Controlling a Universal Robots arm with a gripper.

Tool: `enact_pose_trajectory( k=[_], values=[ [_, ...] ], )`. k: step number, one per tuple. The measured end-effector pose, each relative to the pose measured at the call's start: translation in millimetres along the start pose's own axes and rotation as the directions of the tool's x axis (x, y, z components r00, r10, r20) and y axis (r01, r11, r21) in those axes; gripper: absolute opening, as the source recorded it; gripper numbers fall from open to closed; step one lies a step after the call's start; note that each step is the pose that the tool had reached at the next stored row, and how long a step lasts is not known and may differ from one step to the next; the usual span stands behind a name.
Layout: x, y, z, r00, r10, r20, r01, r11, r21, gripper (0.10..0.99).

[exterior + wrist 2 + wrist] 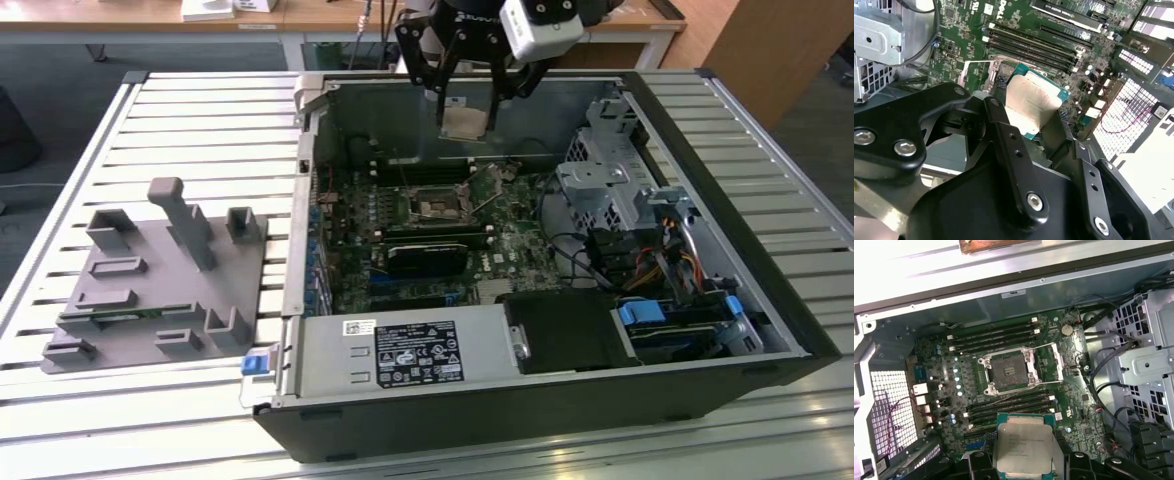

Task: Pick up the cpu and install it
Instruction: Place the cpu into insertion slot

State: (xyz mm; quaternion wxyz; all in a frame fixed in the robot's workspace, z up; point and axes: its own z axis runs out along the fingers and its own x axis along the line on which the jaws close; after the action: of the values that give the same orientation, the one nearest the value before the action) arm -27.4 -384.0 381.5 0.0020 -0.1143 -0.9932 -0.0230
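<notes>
Presently, end effector: the black two-finger gripper (pixel 466 112) is closed to the width of the chip, one finger on each of two opposite edges, jaws otherwise bare.
Held item: the cpu (pixel 463 124), a small flat square chip with a silvery-grey metal lid; a thin green rim shows around the lid in both wrist views (pixel 1030 100) (pixel 1024 446).
Location: the cpu hangs in the air inside the open black computer case (pixel 534 425), near its far wall in the exterior view, and touches nothing but the fingers (pixel 1000 122).
Orientation: the metal lid faces the two wrist cameras. The outline is square, so no long axis can be told. In the exterior view it sits slightly tilted.
Target area: the square black-framed motherboard socket (pixel 1008 371) lies uncovered, its metal retention frame swung open; it is well apart from the cpu.
Edges: rows of black memory slots (pixel 991 337) run on either side of the socket.
Open room: clear air between cpu and board.
Surroundings: the grey moulded tray (pixel 134 300) rests on the slatted metal table (pixel 200 110) at the exterior view's left, outside the case.
</notes>
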Motion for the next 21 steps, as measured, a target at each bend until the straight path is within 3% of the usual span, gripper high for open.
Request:
enact_pose_trajectory(
  k=[12,21],
  values=[
    [0.0,0.0,0.2,0.9970,0.077,0.0035,-0.077,0.9970,-0.001,0.529],
    [0.0,0.0,0.3,0.9916,0.129,0.0060,-0.129,0.9916,-0.001,0.529]
  ],
)
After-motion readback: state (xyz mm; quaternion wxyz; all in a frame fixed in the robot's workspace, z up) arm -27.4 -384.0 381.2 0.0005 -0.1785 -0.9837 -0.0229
